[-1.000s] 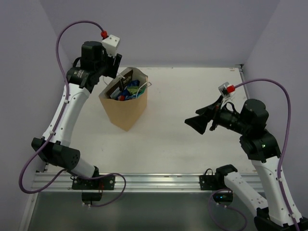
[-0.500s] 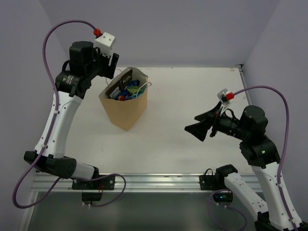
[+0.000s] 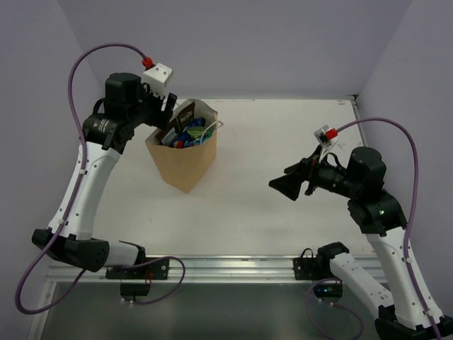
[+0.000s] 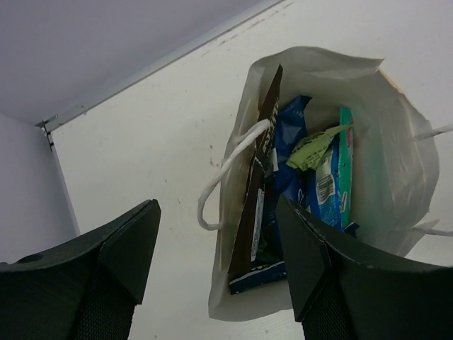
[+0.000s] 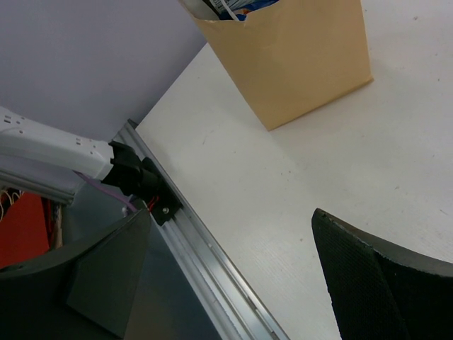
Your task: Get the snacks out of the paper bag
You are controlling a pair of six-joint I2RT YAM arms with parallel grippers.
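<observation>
The paper bag [image 3: 182,154] stands upright at the table's back left, mouth open, white string handles at the rim. Inside are the snacks [image 3: 185,132]. The left wrist view looks down into the bag [image 4: 396,149]: a brown chip bag [image 4: 263,177] against the left wall, blue-white packets [image 4: 322,195], a green wrapper [image 4: 311,147], a teal packet [image 4: 346,166]. My left gripper [image 3: 167,108] hovers open and empty above the bag's back-left rim [image 4: 218,212]. My right gripper [image 3: 287,184] is open and empty, well to the right of the bag [image 5: 297,64].
The white table [image 3: 269,134] is bounded by purple walls at back and sides. An aluminium rail [image 3: 226,265] runs along the near edge, also in the right wrist view [image 5: 195,244]. The left arm's base [image 5: 134,177] sits on that rail.
My left gripper first rose and pulled back left, then shifted right, closer over the bag's mouth. My right gripper drifted slightly left. The bag has not moved.
</observation>
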